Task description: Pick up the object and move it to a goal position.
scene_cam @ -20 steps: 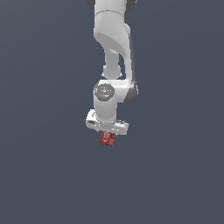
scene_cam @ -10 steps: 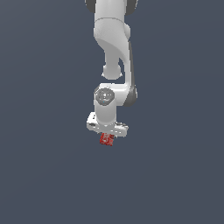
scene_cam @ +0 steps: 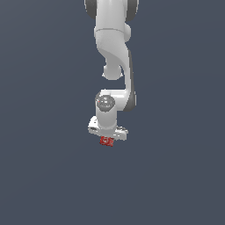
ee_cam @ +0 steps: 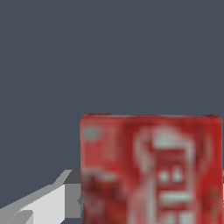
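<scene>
A: Where do we have the red box (scene_cam: 106, 141)?

B: Tucked under the white gripper (scene_cam: 107, 136), at about six o'clock from the wrist in the exterior view. The wrist view shows its printed face (ee_cam: 151, 168) close up, with one pale finger (ee_cam: 43, 205) touching its edge at roughly eight o'clock. We judge the gripper closed on the box; the second finger is out of view.

A: How will it handle?

B: We'd guess light and stiff, like a small carton with flat sides, so the smooth print could slip. The hold across its narrow sides looks right.

A: Anything in our way?

B: Nothing shows around it, only plain grey background. We see no goal marker or bench either.
</scene>
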Action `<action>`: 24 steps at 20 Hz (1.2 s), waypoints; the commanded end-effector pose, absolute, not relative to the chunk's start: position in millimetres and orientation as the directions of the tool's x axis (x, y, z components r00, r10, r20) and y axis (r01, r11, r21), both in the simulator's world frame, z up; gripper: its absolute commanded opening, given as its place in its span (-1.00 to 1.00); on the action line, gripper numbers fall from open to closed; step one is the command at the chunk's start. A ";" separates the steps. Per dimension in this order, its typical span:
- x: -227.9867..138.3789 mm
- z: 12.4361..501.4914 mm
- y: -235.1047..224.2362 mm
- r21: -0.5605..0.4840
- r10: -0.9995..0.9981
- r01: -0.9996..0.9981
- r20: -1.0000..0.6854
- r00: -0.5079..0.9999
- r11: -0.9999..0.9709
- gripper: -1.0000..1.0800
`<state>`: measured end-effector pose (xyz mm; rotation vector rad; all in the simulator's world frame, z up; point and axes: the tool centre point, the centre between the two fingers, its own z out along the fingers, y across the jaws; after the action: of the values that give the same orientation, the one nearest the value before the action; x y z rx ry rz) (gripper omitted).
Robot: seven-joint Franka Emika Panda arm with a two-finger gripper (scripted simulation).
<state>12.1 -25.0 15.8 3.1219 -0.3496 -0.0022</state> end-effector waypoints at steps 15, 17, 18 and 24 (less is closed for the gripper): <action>22.3 29.8 -23.5 -0.004 -0.227 -0.227 0.023 0.974 -0.974 -1.00; 30.8 43.4 -23.8 -0.007 -0.235 -0.235 0.044 0.971 -0.972 -1.00; 36.1 52.0 -24.0 -0.009 -0.240 -0.240 0.058 0.969 -0.971 -1.00; 77.9 132.7 -26.5 -0.028 -0.283 -0.283 0.179 0.942 -0.959 -1.00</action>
<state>66.4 -25.9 107.9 3.1045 -0.4313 0.2281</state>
